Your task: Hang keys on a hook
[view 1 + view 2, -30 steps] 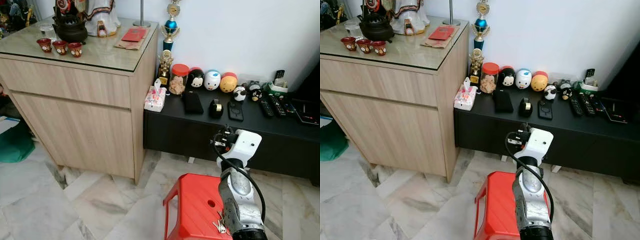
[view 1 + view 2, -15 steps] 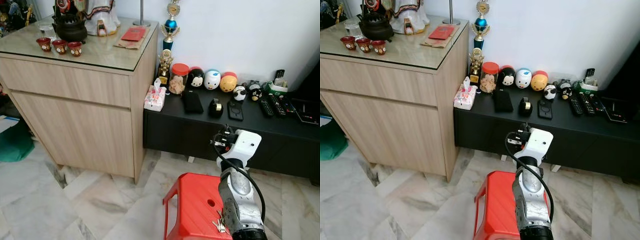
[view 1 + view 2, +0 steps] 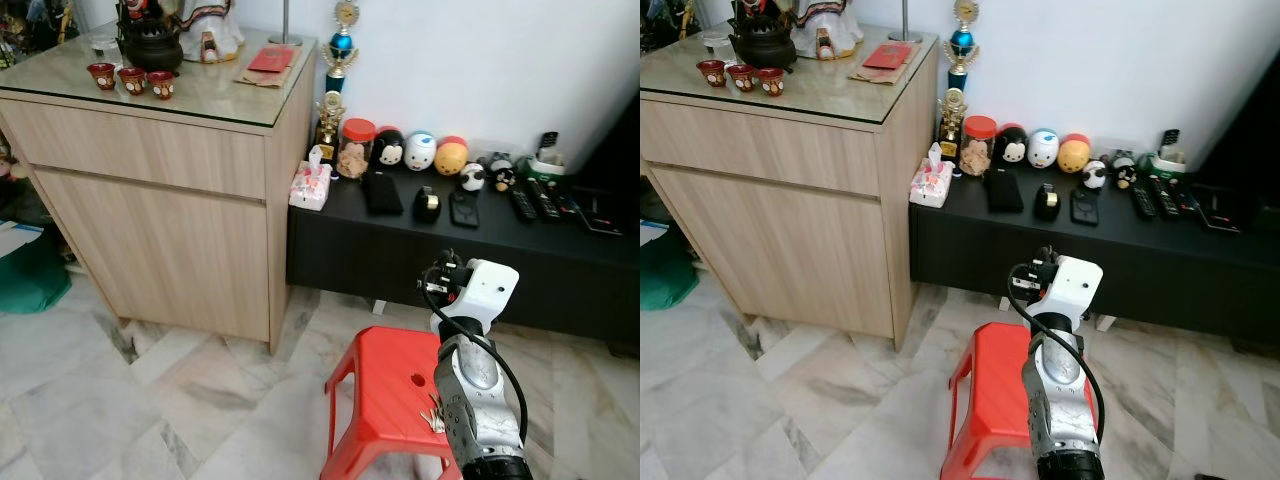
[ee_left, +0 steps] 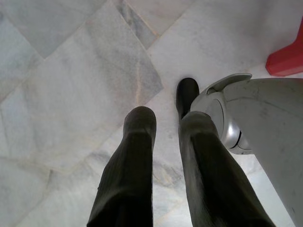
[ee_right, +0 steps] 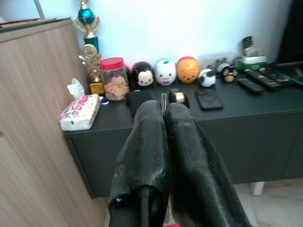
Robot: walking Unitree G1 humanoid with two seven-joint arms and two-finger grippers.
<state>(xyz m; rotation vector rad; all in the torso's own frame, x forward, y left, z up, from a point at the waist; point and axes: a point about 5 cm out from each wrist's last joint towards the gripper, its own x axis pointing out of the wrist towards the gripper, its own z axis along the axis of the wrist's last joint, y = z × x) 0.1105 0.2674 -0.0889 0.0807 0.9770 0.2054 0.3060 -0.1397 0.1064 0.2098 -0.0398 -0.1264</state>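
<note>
Silver arm, white wrist block, black fingers.

The right arm [image 3: 476,400] is a rounded, brushed-silver shell, scuffed and dull, ending below in a black ribbed collar. At its tip sits a boxy white wrist housing [image 3: 484,288] with a small black module bolted to one side, and a black cable [image 3: 497,352] loops from that module along the shell. The right gripper [image 5: 163,111] has two long, matte black, faintly textured fingers. The left gripper [image 4: 166,119] has the same rounded black fingers beside a silver-grey casing [image 4: 265,127].
</note>
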